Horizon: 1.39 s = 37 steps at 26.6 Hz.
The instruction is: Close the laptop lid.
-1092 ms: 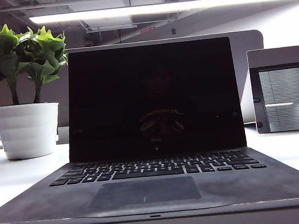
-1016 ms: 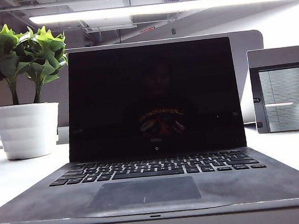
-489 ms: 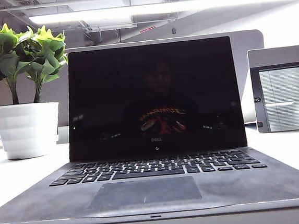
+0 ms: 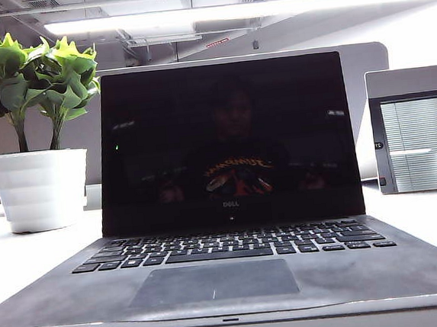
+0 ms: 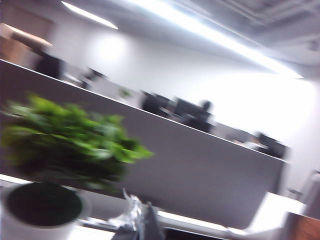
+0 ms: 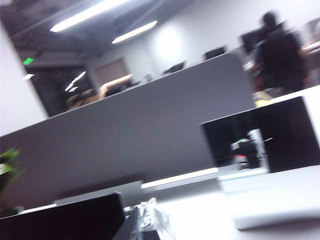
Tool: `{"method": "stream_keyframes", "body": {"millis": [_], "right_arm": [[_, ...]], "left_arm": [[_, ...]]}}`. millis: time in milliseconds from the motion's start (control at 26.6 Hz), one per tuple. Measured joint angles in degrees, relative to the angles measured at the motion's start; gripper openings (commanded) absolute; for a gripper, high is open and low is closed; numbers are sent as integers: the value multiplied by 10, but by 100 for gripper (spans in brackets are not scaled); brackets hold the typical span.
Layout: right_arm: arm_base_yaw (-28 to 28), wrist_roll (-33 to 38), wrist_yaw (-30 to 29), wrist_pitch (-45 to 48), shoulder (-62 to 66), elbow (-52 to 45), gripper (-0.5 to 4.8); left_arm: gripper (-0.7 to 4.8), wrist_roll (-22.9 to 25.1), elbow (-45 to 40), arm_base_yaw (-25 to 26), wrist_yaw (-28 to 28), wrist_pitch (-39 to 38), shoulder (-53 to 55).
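The laptop (image 4: 214,282) lies open facing the exterior camera, with black keys and a grey touchpad. Its laptop lid (image 4: 224,140) stands nearly upright, its black screen glossy with reflections. Neither gripper shows in the exterior view. In the blurred left wrist view my left gripper (image 5: 139,220) has its fingertips together, close to the plant pot (image 5: 42,210). In the right wrist view my right gripper (image 6: 147,220) also has its tips together, right beside the dark upper corner of the laptop lid (image 6: 60,222). I cannot tell whether it touches the lid.
A green plant in a white pot (image 4: 41,187) stands left of the laptop. A grey-framed upright device with a slatted screen (image 4: 418,131) stands at the right. A grey partition (image 4: 363,67) runs behind the white table (image 4: 430,218).
The screen's reflections have shifted and brightened. The lid looks slightly larger, with its top edge a little higher in the exterior view.
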Motion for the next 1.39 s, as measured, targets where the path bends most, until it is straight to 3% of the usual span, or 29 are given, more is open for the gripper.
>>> {"method": "stream_keyframes", "body": {"millis": [151,264,376,489,640,904,979,1092,1205,1318,1393], "right_arm": [[0,0,-54,59,154,91,-5],[0,-2,-87,60,274,172,-5],[0,-19,-138,59,374,237,-5],[0,-85,-164,42,487,312,-5],[-14,-106,-216,30,614,369,-5],[-16,-109,-297,26,762,458,-5],[-16,-110,-339,21,795,478,-5],[-16,-113,-411,-3,827,491,-5],[-16,-139,-438,-24,827,493,-5],[-16,-150,-458,-38,827,492,-5],[-15,-152,-460,-39,827,492,-5]], "left_arm": [[-5,-17,80,0,46,-1,115],[-5,21,147,0,90,-5,214],[-5,28,197,0,144,1,313],[-5,65,250,0,178,-2,433],[-5,127,274,5,179,14,560],[-6,173,274,7,240,61,700],[-6,183,273,10,275,83,731],[-6,184,275,37,377,173,790],[-6,182,291,61,439,190,829],[-5,155,348,76,577,198,905],[-5,129,383,75,631,198,942]]}}
